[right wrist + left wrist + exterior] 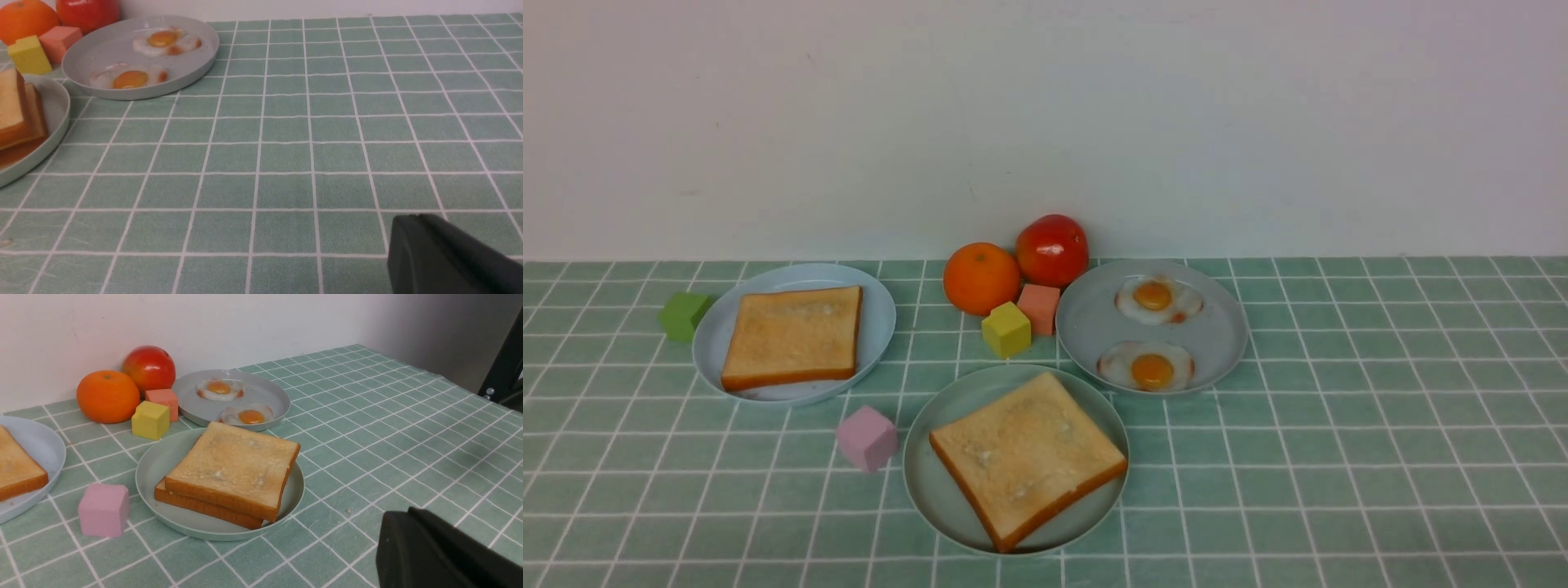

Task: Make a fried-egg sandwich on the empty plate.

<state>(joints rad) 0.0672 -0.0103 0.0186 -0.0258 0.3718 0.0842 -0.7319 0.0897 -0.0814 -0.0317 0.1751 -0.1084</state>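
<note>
Toast slices (233,469) lie stacked on mint plate (163,457); both tools closed, empty; no writing legible.

Three plates are sitting on the checked green tablecloth (1339,457): a light-blue plate (876,327) toward the left edge, a blue-grey plate (1086,327) near the back, and a mint-green plate (923,482) nearest the front edge. Three toast slices are showing: one slice (792,335) on the light-blue plate and two stacked slices (233,473) on the mint-green plate. Two fried eggs (1152,335) are lying on the blue-grey plate. Four small cubes are standing about: green (683,315), pink (867,438), yellow (1006,329) and salmon (1039,307). One orange (981,278) and one tomato (1052,250) are sitting by the back edge.
</note>
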